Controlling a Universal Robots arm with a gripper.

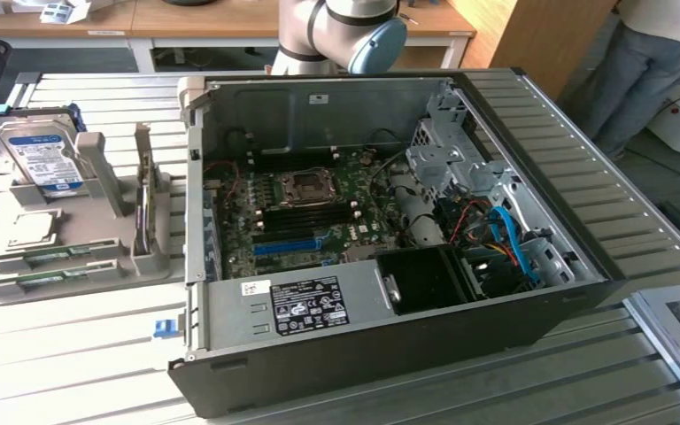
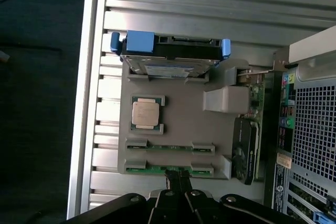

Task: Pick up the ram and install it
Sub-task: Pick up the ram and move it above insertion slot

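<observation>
over the grey parts tray (image 2: 178,124), the gripper (image 2: 177,178) hangs pinched closed and empty above the ram (image 2: 157,168), bracketed upright for grasping.

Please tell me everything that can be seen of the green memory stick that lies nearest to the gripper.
The slim green circuit-board ram stick stands on edge in the outermost groove of the grey plastic holder, its ends tucked under small grey clips. Beside it stands a second, similar stick, apart from it. The black gripper, shut, hangs over its middle; whether it touches cannot be told.
</observation>
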